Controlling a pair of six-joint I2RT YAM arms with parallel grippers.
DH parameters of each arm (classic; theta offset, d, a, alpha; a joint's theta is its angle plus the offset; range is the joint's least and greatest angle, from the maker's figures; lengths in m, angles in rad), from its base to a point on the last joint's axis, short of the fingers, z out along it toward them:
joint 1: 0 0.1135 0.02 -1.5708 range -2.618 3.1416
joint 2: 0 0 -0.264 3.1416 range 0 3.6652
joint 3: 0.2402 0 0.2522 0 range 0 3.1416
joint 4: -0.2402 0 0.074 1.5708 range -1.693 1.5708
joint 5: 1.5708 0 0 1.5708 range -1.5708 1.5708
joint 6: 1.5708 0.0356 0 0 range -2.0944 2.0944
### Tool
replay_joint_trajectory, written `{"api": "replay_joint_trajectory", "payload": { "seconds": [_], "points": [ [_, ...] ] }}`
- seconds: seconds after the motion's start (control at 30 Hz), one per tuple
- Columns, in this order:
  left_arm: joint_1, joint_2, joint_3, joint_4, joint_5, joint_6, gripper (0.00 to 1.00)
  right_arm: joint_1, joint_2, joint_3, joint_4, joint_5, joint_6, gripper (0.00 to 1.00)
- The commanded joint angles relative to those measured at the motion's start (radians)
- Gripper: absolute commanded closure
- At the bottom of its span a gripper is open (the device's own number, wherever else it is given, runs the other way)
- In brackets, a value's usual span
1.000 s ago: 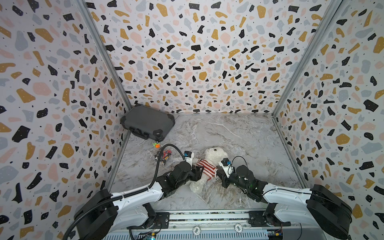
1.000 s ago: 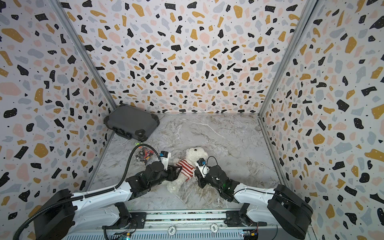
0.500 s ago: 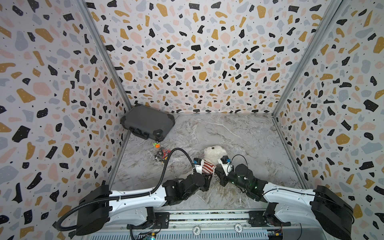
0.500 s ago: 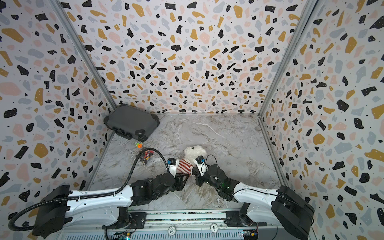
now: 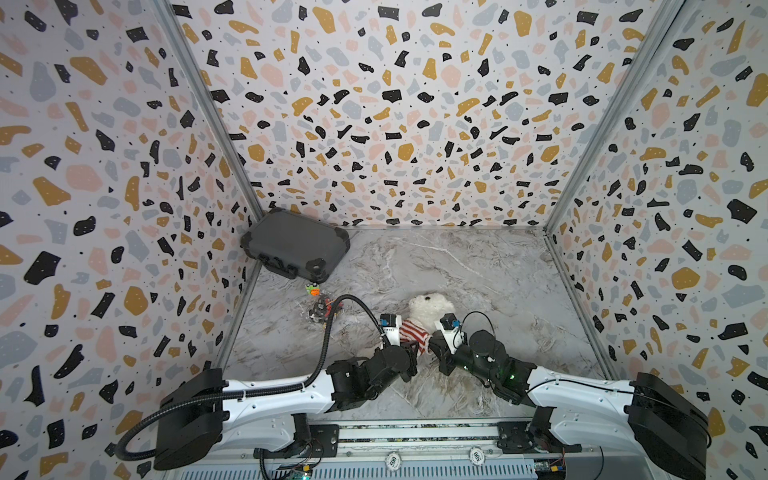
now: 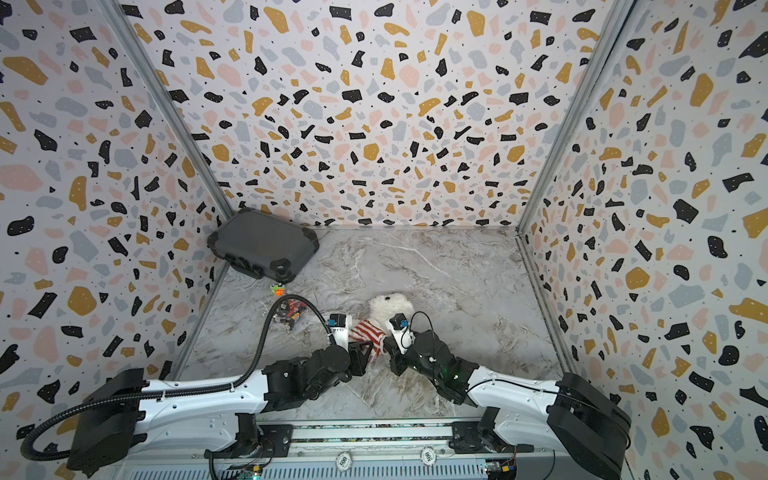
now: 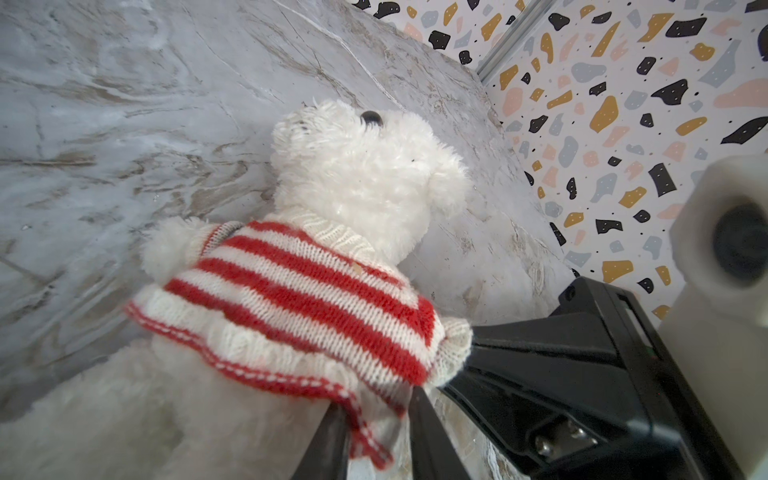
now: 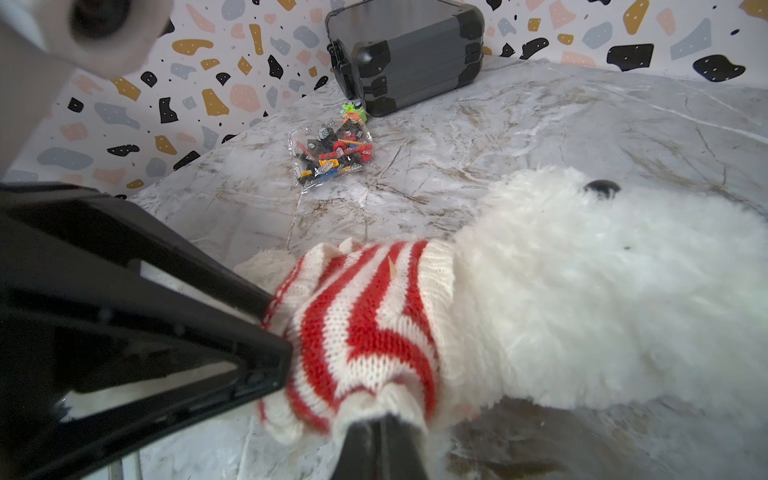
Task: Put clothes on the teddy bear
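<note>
With the teddy bear (image 5: 430,307) lying at the near middle of the table (image 5: 478,266), your right gripper (image 8: 380,432) clenched on an edge of the sweater (image 5: 411,334) and your left gripper (image 7: 374,415) seemingly pinching its hem, an uneven pull could drag the bear or leave the knit bunched at its chest.

light: bright, even, diffuse light is filling both top views | shadows: soft ones are falling on the table (image 5: 436,399) under the arms | wrist views: edges are bowing, nearest teddy bear (image 7: 365,178) fur is blurring
</note>
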Motion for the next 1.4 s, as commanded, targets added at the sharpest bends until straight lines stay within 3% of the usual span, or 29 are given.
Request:
{"api": "replay_joint_trajectory", "payload": {
  "seconds": [0.0, 0.17, 0.63, 0.93, 1.17, 1.37],
  "points": [
    [-0.002, -0.007, -0.011, 0.043, -0.029, -0.001, 0.81, 0.008, -0.025, 0.040, 0.006, 0.006, -0.004, 1.00],
    [0.004, -0.038, -0.011, 0.014, -0.050, 0.008, 1.00, 0.015, -0.030, 0.034, -0.007, 0.015, -0.012, 1.00],
    [0.079, -0.182, -0.051, -0.060, -0.089, 0.010, 1.00, 0.015, -0.120, -0.034, -0.069, 0.069, -0.051, 1.00],
    [0.140, -0.195, -0.086, -0.037, -0.089, 0.028, 1.00, 0.021, -0.207, -0.098, -0.026, -0.001, -0.138, 1.00],
    [0.259, -0.145, -0.156, 0.084, 0.000, 0.035, 1.00, 0.029, -0.260, -0.102, -0.054, -0.094, -0.235, 1.00],
    [0.272, -0.037, -0.115, 0.092, 0.092, 0.092, 1.00, 0.032, -0.234, -0.094, -0.010, -0.143, -0.255, 1.00]
  ]
}}
